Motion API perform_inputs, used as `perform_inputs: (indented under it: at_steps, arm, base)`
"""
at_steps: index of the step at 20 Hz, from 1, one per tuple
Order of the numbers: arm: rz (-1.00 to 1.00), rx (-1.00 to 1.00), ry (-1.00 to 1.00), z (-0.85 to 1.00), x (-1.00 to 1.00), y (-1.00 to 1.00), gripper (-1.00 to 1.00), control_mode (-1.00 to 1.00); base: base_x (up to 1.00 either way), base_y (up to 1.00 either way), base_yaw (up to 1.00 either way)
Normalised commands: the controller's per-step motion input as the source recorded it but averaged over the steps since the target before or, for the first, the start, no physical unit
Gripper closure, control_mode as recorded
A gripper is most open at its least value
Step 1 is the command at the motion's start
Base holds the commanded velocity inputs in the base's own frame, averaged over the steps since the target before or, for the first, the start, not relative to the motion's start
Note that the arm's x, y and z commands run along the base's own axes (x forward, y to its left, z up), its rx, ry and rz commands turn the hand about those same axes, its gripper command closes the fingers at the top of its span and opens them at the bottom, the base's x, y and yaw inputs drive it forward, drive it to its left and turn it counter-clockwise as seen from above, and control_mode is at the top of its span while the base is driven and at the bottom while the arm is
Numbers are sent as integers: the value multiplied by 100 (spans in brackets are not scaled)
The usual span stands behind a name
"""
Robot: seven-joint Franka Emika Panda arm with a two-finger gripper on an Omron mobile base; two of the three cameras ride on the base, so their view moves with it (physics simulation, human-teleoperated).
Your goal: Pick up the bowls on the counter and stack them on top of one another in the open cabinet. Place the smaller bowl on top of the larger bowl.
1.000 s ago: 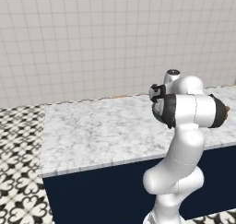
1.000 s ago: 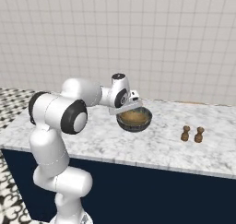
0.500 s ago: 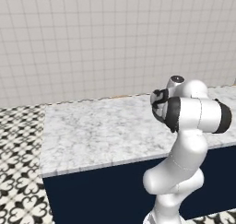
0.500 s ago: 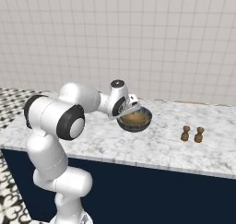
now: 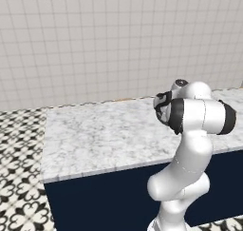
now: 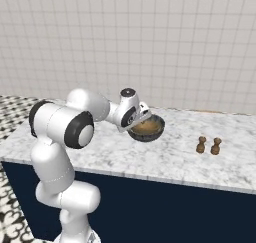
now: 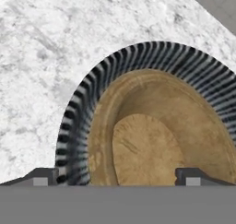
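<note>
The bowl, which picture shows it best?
The hand view: the bowl looms close, tan-brown inside with a black-and-white striped rim. The right base view shows it small on the counter, at the hand.

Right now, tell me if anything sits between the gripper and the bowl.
Nothing visible does. The gripper is right at the bowl, one fingertip outside its striped rim and the other over its brown inside. The two shakers stand well off to the side on the counter.

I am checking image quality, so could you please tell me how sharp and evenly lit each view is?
Hand view: the bowl is close and soft-edged, its striped rim slightly smeared. Right base view: even flat light, the shakers small but distinct. Left base view: no glare on the counter.
</note>
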Motion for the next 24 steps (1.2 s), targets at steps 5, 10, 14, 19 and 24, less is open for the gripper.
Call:
perform_inputs:
  at_steps: [5, 10, 14, 19, 24]
  arm:
    - [0, -3, 0, 29, -13, -3, -100, -100]
    - [1, -3, 4, 15, -21, 0, -100, -100]
    - [2, -12, 24, -56, 10, 13, -100, -100]
    - [3, -11, 15, -59, 7, 4, -100, -100]
    - [4, -3, 2, -58, 13, -2, -100, -100]
  base:
    - [0, 0, 0]
    - [0, 0, 0]
    - [0, 0, 0]
    - [0, 0, 0]
    - [0, 0, 0]
